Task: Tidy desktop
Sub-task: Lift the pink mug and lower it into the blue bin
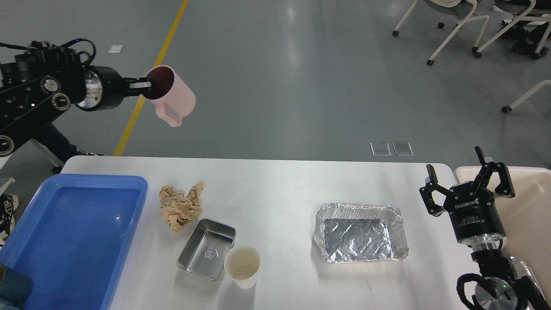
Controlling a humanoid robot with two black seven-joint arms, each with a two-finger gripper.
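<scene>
A: Two end effectors are in view. What is each one doing?

B: The left end effector (144, 85) is raised well above and beyond the far left corner of the tabletop (275, 189). Its fingers are closed on the rim of a pink mug (171, 95), which hangs tilted with the handle down. The right end effector (467, 183) hovers over the right edge with its fingers spread wide and nothing in them.

A: So which step is this?

B: I judge it to be the carrying of the mug toward a place to set it down. The blue tray (26, 215) lies below and nearer than the left end effector, so that seems the likely drop point. The next move calls for lowering the mug over the tray before the fingers part, since the tilt could make it roll.

A: And the tabletop itself?

B: White, glossy, rounded at the corners, it stretches below the right end effector. Not yet tidy: crumpled brown paper (181, 206), a steel pan (206, 249) and a paper cup (242, 266) touching it sit nearer than the left end effector, just right of the tray. A foil tray (361, 232) lies just left of the right end effector; a beige bin (529, 202) sits to its right.
</scene>
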